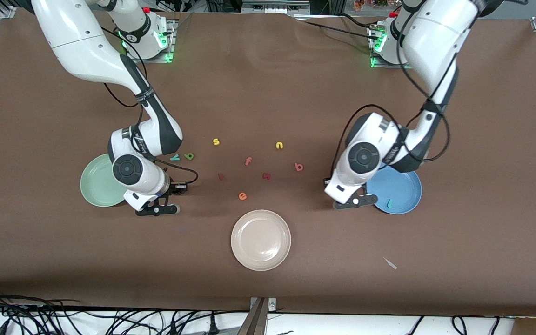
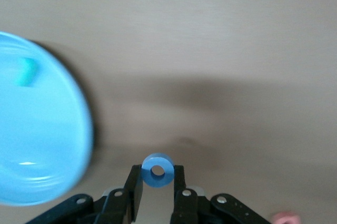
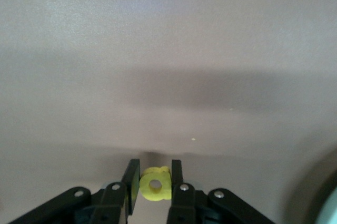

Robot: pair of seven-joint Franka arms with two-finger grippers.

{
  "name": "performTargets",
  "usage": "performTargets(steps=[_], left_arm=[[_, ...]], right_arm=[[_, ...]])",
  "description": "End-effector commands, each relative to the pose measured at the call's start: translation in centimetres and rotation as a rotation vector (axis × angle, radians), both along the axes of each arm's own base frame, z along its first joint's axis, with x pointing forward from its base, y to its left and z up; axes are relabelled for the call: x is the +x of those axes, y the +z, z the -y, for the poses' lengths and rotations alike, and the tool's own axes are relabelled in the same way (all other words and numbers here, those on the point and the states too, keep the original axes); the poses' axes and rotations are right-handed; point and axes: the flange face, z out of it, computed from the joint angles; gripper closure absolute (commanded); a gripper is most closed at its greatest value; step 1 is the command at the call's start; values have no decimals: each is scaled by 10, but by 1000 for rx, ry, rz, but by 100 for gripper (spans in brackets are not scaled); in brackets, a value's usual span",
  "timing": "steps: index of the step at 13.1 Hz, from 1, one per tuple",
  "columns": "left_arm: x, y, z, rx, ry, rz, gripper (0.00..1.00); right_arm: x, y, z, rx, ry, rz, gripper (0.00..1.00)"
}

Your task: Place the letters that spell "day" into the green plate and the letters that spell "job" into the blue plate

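1. The left end effector (image 2: 158, 192) pinched the blue "o" (image 2: 157, 171) just beside the blue plate (image 1: 405, 186) — which already held the teal "j" (image 1: 390, 203).
2. The right end effector (image 3: 152, 195) clamped the yellow "d" (image 3: 154, 184) low beside the green plate (image 1: 98, 184), ready to lift it in.
3. The "y" (image 1: 175, 157), "a" (image 1: 189, 156) and "b" (image 1: 299, 166) lay on the bench (image 1: 268, 83) — awaiting collection.

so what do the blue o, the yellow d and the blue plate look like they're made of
Blue o: probably foam or soft rubber; thick, matte, dull rounded edges.
Yellow d: likely the same; chunky, matte, no glare.
Blue plate: looks like hard plastic or glazed ceramic; smooth, glossy, with bright highlights. Which one is unclear.
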Motion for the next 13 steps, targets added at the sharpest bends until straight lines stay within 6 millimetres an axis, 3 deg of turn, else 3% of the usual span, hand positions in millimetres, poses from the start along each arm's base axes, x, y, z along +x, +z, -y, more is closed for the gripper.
performTargets(steps=[1, 3, 6, 7, 8, 9, 11, 13], left_arm=[[0, 16, -48, 16, -85, -58, 94], [-4, 5, -67, 27, -81, -87, 93], [-1, -12, -128, -3, -133, -130, 86], [-4, -21, -138, -9, -130, -133, 78], [-9, -31, -138, -12, -132, -136, 45], [-10, -32, -139, -12, -131, -136, 1], [-7, -27, -147, -13, -125, -135, 0], [-5, -15, -140, -14, -134, -116, 0]], right_arm=[[4, 34, 31, -15, 125, -44, 76], [3, 51, 46, -31, 167, -63, 76], [-16, 74, 76, -48, 205, -88, 76], [-22, 78, 88, -53, 225, -88, 75], [-25, 80, 103, -54, 251, -90, 75], [-30, 80, 114, -49, 249, -92, 75], [-43, 75, 128, -49, 253, -77, 74], [-52, 59, 149, -51, 266, -41, 74]])
